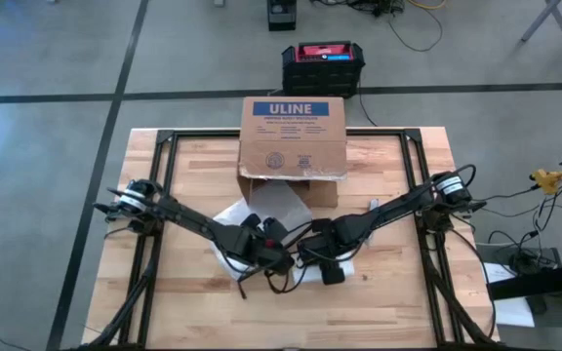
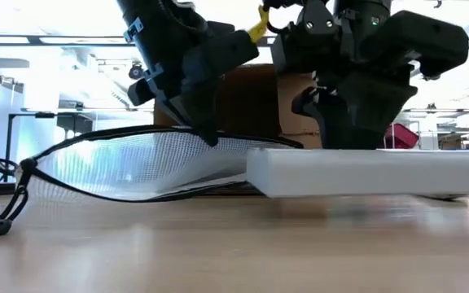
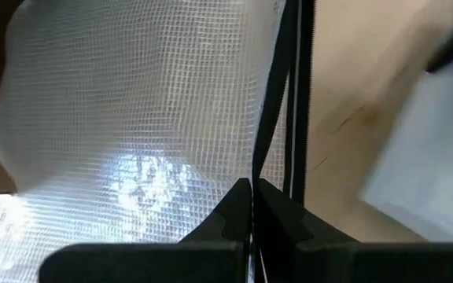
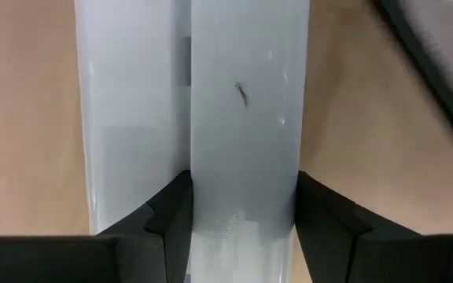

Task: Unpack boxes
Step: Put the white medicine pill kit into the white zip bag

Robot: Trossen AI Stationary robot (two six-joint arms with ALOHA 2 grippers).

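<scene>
Two grippers (image 3: 252,206) (image 4: 244,206): mesh bag (image 3: 132,118), smooth white slab (image 4: 246,102).

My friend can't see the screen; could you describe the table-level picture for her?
Two dark robot grippers reach down: the left gripper pinches the black edge of a clear mesh bag, the right gripper straddles a flat white box. A brown cardboard box stands behind.

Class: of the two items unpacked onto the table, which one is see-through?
The mesh bag with black edging, pinched by the left gripper; the white block is solid.

Brown box (image 1: 294,146) with blue label, white-gridded clear mesh bag (image 2: 137,163) edged black, plain white slab (image 2: 373,171)
</scene>
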